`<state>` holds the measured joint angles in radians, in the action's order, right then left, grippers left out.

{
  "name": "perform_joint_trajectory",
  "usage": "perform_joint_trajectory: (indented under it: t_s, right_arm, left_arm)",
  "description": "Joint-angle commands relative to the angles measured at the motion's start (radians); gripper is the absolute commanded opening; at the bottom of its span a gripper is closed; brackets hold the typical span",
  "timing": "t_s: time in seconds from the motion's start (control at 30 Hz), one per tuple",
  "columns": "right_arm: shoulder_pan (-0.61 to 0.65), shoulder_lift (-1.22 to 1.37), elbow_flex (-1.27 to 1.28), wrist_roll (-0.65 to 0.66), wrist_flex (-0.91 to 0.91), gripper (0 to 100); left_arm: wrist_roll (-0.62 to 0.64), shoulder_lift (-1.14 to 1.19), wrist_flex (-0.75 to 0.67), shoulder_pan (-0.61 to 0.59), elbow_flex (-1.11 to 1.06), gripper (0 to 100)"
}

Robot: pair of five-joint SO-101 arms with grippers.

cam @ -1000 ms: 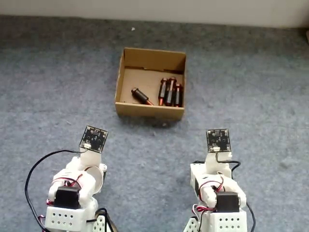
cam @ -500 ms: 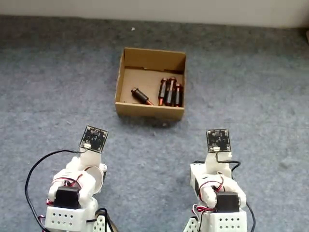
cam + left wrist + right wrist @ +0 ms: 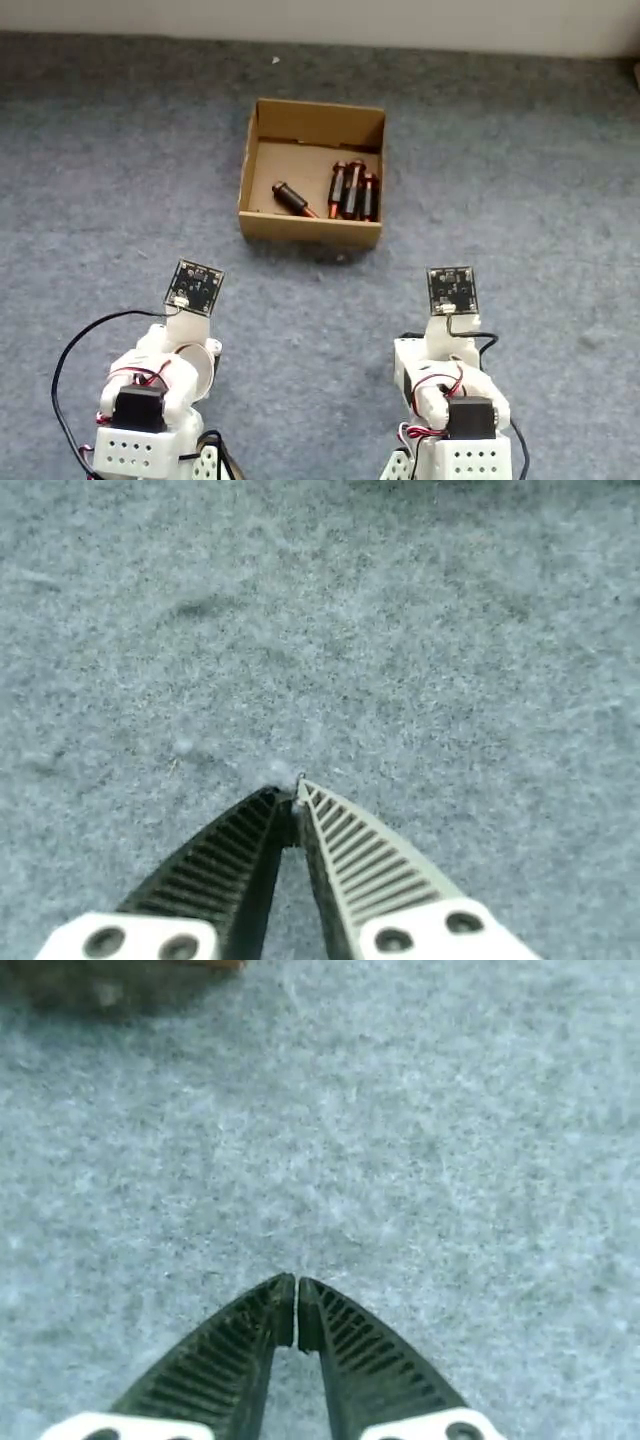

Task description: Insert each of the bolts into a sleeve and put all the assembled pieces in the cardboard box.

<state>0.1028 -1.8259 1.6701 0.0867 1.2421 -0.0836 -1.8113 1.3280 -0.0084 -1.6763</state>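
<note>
Cardboard, brown and open-topped, the cardboard box (image 3: 310, 231) sits on the grey carpeted surface (image 3: 520, 180) and holds every assembled piece in sight. 1 single piece (image 3: 291, 198) lies at an angle inside the box near its front wall, towards the side away from the others. A cluster of pieces (image 3: 354, 190) lies side by side against the opposite inner wall; it looks like 3 or 4, though the count is hard to tell.

Each piece is a short black sleeve with an orange bolt showing at the end or along the side. They look rigid, small and probably light. Being round, they would likely roll on the box floor, and a bolt might slide out if tipped end-down. The safest hold would be across the middle of the sleeve, with the piece kept level.

Both arms are well back from the box. The left gripper (image 3: 297, 798) has its fingertips pressed together on nothing above bare carpet. The right gripper (image 3: 297, 1305) is likewise closed and empty.
</note>
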Motion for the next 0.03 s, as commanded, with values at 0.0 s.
perform_joint_trajectory:
  t_s: [0.0]
  right_arm:
    - [-0.010,-0.007,0.140,0.011,0.004,0.5]
  left_arm:
    - [-0.008,-0.007,0.006,-0.012,-0.019,2]
